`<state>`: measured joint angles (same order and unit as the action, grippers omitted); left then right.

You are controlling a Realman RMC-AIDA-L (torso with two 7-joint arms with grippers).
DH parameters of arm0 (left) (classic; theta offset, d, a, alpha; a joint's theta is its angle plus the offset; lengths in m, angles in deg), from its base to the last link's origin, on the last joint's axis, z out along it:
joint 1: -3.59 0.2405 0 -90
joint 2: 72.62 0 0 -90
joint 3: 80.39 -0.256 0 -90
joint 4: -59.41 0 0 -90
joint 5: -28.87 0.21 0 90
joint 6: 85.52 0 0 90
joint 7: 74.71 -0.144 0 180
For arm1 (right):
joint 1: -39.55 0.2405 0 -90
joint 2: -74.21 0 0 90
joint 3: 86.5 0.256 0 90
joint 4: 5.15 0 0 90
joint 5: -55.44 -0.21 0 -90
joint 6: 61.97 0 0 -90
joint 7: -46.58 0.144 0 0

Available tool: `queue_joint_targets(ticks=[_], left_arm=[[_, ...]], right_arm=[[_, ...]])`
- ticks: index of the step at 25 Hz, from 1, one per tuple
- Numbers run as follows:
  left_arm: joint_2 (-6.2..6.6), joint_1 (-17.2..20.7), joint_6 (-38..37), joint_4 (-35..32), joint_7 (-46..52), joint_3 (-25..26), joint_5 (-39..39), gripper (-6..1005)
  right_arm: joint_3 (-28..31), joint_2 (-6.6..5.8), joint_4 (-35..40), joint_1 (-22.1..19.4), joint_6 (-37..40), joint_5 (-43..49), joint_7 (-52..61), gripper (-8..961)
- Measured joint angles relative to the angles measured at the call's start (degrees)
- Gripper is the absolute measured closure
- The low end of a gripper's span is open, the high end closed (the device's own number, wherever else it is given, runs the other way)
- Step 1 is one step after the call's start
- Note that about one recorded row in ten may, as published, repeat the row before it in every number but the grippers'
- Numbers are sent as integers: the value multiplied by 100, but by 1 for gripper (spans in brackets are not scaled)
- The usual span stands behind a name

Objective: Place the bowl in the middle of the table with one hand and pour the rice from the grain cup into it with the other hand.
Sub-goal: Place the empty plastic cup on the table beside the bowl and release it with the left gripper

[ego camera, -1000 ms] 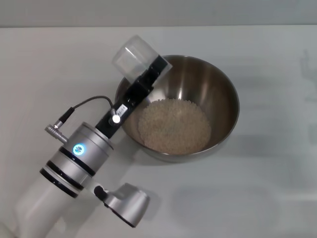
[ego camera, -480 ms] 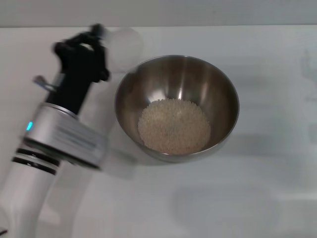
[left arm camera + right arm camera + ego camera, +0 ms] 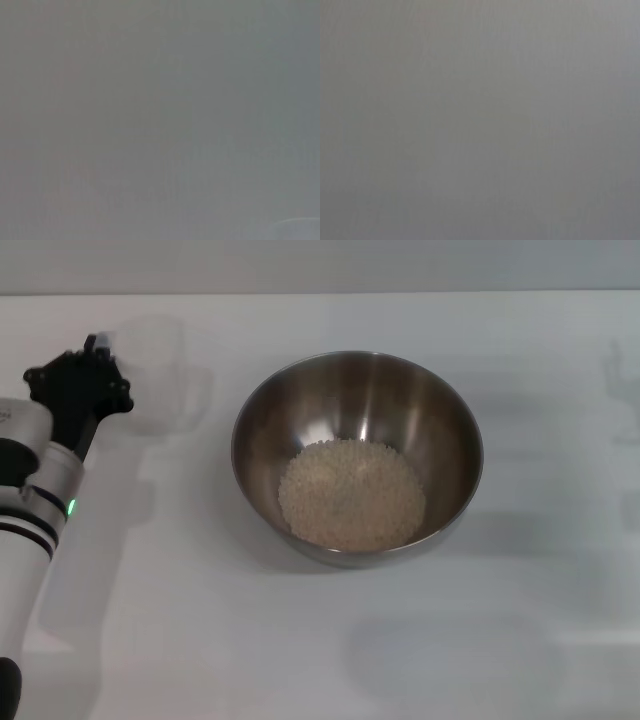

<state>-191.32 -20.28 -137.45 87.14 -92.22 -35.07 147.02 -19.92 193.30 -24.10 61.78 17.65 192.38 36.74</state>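
Note:
The steel bowl point(image 3: 357, 455) stands on the white table point(image 3: 520, 640) near its middle. A pile of rice point(image 3: 351, 493) lies in the bowl's bottom. My left gripper point(image 3: 100, 370) is at the far left of the head view, well left of the bowl. It is shut on the handle side of the clear grain cup point(image 3: 155, 368), which looks empty and blurred. The cup is apart from the bowl's rim, over the table. The right gripper is out of view. Both wrist views show only plain grey.
My left arm point(image 3: 35, 510) runs along the left edge of the head view. The table's far edge point(image 3: 400, 293) lies behind the bowl.
My left arm has swung left, carrying the grain cup from over the bowl's left rim to the far left. The bowl and rice have not moved.

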Motion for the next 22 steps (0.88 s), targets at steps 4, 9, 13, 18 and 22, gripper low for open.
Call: queue_joint_targets(ticks=[4, 9, 13, 18, 22], left_arm=[[-16, -86, 130, -263, 644, -22, 4, 896], [-17, -129, 330, -435, 1082, -69, 56, 892], [-21, -129, 372, -447, 1097, -150, 59, 888], [-15, -135, 497, -433, 1112, -227, 58, 884], [-9, -180, 616, -436, 1117, -276, 57, 881]], right_arm=[[0, 1, -2, 0, 1, 0, 0, 419], [4, 1, -3, 5, 1, 0, 0, 419], [20, 1, -3, 15, 1, 0, 0, 419], [23, -5, 20, 32, 1, 0, 0, 419], [13, -7, 18, 33, 1, 0, 0, 419]])
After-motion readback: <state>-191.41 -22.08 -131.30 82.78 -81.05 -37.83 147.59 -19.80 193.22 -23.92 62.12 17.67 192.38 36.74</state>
